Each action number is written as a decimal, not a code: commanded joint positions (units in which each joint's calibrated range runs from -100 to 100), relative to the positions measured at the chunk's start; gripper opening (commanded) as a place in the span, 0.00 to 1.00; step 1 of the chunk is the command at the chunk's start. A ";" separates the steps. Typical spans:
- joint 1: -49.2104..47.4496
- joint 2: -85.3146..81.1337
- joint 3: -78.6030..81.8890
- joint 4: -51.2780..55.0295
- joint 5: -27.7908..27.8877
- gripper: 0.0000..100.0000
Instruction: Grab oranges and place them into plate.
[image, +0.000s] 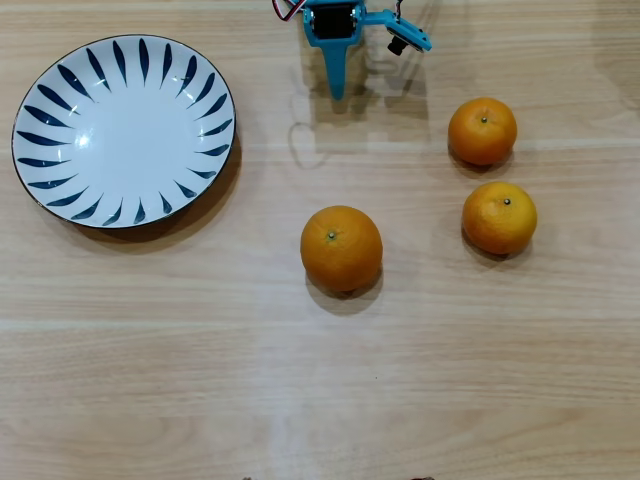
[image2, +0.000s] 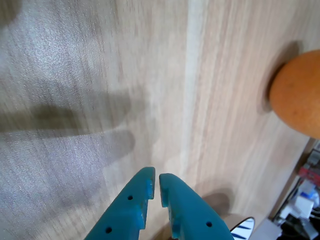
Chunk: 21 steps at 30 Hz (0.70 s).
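Teal fingers (image2: 172, 200) of the hand (image2: 155, 186) fill the bottom of the wrist view, their tips drawn together with only a thin slit between them and nothing held. They hang over bare wood. One orange shows at the right edge of that view (image2: 299, 97), resting on the bench and well apart from the fingertips, and a sliver of the plate's blue-striped rim (image2: 243, 227) peeks in at the bottom right corner.

From overhead, three oranges sit on the bench (image: 320, 380). The largest orange (image: 341, 248) lies near the middle, alone. The two smaller ones are off to the right, one (image: 482, 130) above the other (image: 499, 217), close together but not touching. None is on the plate (image: 48, 102), which sits at the upper left of the overhead view, white with dark blue strokes round its rim, well apart from all the fruit. The hand (image: 338, 90) points down from the top edge, between plate and smaller oranges.
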<state>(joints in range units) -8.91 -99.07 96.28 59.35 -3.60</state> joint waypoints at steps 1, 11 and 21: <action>0.12 -0.51 0.37 -0.17 -0.27 0.02; 0.28 -0.51 0.37 -0.17 -0.27 0.02; -2.14 20.62 -24.53 0.60 -0.32 0.02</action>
<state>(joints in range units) -9.33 -90.61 88.14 59.52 -3.60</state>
